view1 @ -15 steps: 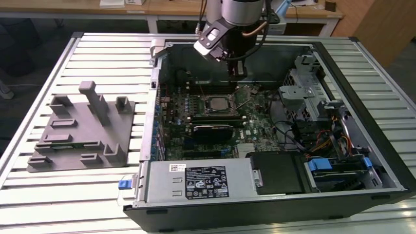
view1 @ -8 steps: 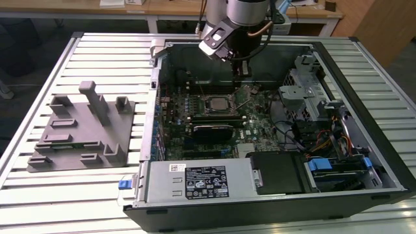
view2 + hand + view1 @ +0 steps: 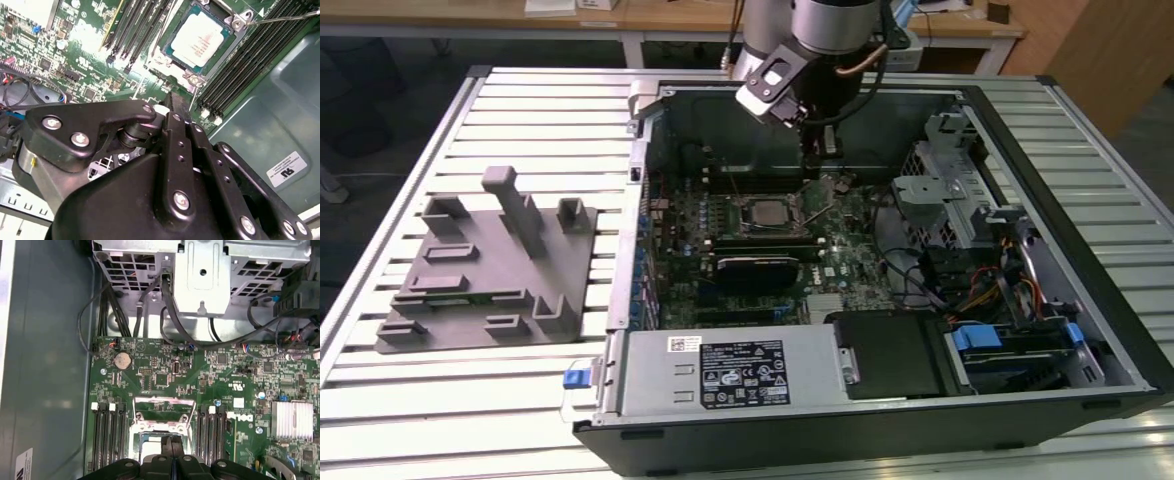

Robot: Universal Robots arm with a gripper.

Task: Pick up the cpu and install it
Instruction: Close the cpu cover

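A: Nearest?
B: Open black PC case (image 3: 881,440) on a ribbed metal table (image 3: 454,400). At the exterior view's left, a matte grey plastic tray (image 3: 494,270) w/ upright posts.
A: The cpu?
B: Cpu (image 3: 200,40), a flat shiny silver square, lies in the motherboard socket (image 3: 234,24).
A: Claw?
B: Gripper (image 3: 172,441), black metal, fingers pressed together, empty, near the socket, clear of the cpu. Its tips cover part of the socket in the first wrist view.
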